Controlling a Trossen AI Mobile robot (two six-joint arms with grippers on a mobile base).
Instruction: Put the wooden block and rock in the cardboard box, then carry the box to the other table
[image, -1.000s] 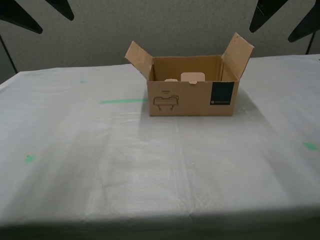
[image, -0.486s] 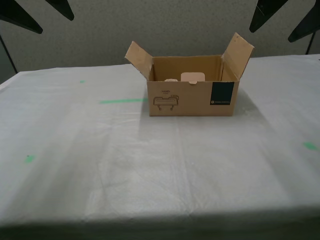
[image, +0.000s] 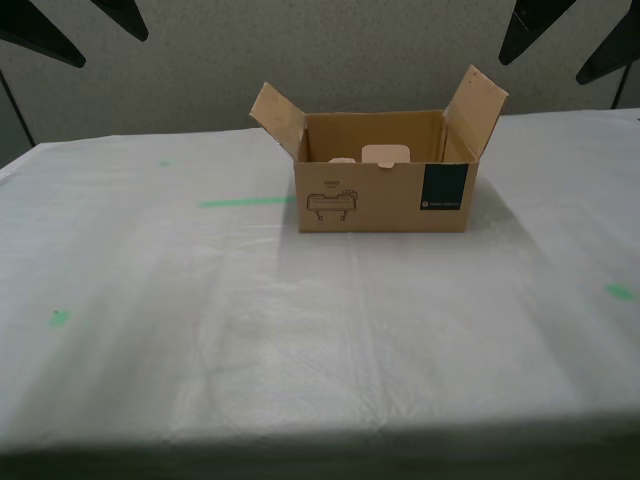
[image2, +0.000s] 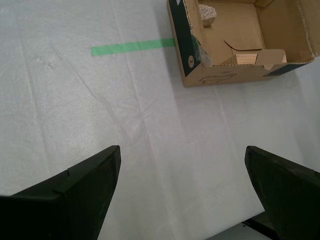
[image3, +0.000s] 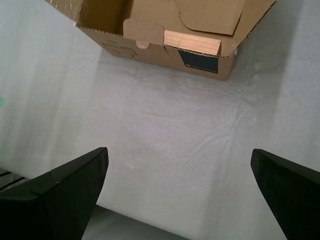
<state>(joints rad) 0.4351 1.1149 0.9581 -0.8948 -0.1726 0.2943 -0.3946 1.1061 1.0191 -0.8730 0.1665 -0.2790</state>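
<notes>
Sitting on the cloth-covered surface (image: 300, 330), the cardboard box (image: 385, 200) holds the wooden block (image3: 192, 44) and the rock (image2: 208, 13). My first tool (image3: 185, 195) and my second tool (image2: 182, 187) are spread apart, empty, clear of it. Task looks finished.
</notes>
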